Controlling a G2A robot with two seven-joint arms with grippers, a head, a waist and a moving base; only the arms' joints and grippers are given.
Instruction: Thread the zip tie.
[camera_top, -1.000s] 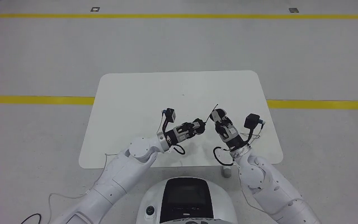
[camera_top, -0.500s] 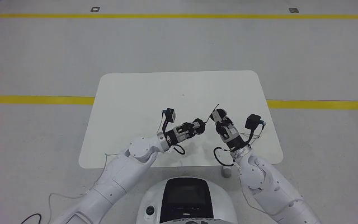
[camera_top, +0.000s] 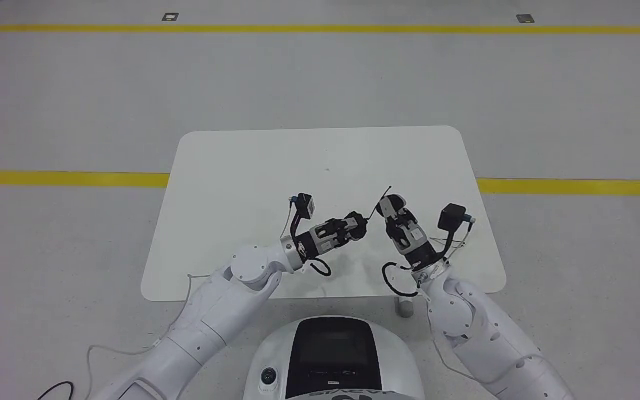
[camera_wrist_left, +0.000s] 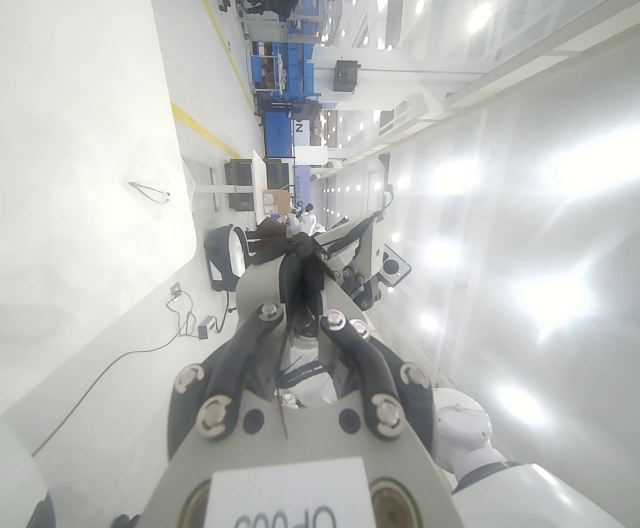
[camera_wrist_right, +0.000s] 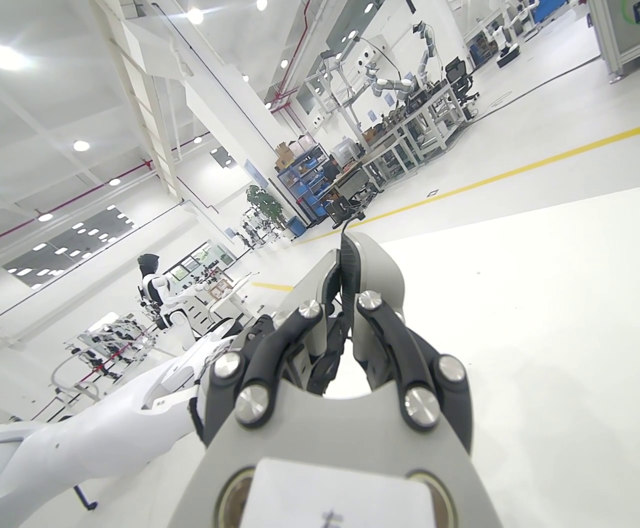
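Observation:
Above the front middle of the white table (camera_top: 250, 180), my two grippers meet almost tip to tip. The left gripper (camera_top: 360, 220) is shut on the black zip tie (camera_wrist_left: 282, 380). In the left wrist view a thin strip of it runs back from the closed fingertips (camera_wrist_left: 292, 260) toward the wrist. My right gripper (camera_top: 385, 208) is also shut on the zip tie (camera_wrist_right: 344, 227). A short thin end pokes out past its closed tips, seen from above as a fine black line (camera_top: 384, 195). I cannot tell how the tie runs between the two grippers.
A small thin looped piece (camera_wrist_left: 150, 191) lies on the table near its right edge. The table's rounded front edge is just below the arms. Yellow floor lines run beyond the table.

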